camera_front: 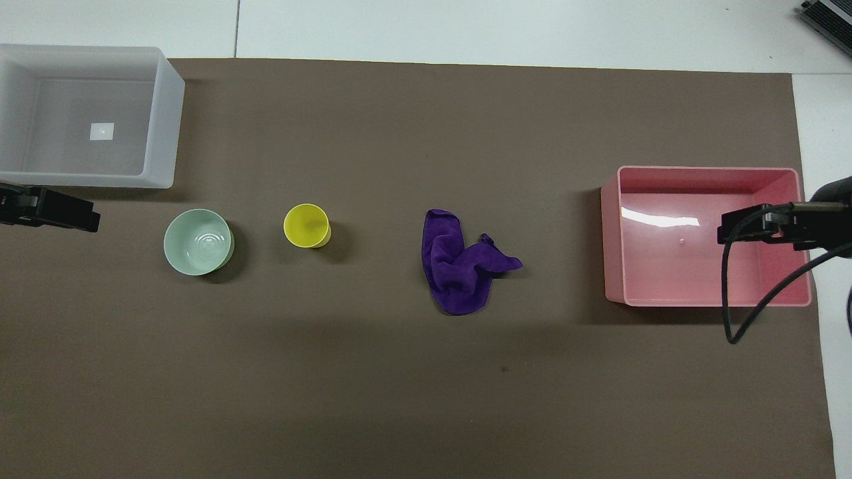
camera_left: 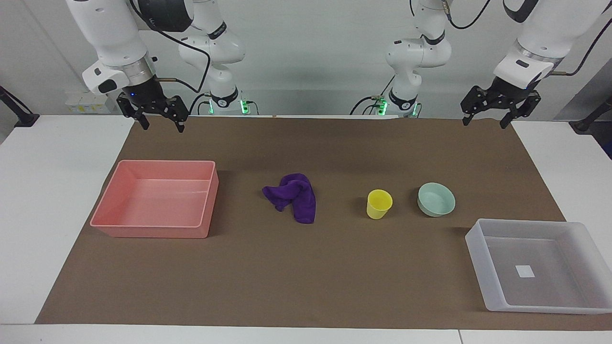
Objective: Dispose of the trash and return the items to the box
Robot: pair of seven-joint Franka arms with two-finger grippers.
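Table stock, from my right arm's end to my left arm's. Pink bin (camera_left: 158, 200): on the brown mat (camera_left: 306, 286), nothing in it; from overhead my right arm and its cable cover part of its floor and one wall. My right gripper (camera_left: 161, 123): up in the air over the pink bin, fingers spread wide, holding nothing; from overhead only a dark part of it shows. Purple cloth (camera_left: 294, 196): crumpled, mid-mat, well apart from the bin. Yellow cup (camera_left: 379, 204): upright, mouth up. Green bowl (camera_left: 436, 199): just beside the cup, not touching. Clear box (camera_left: 535, 263): farther from me than the bowl, white sticker (camera_left: 524, 271) on its floor; one corner is cut off in both views. My left gripper (camera_left: 485, 120): raised over the mat's left side, about halfway back, fingers wide apart, holding nothing; mostly cut off from overhead.
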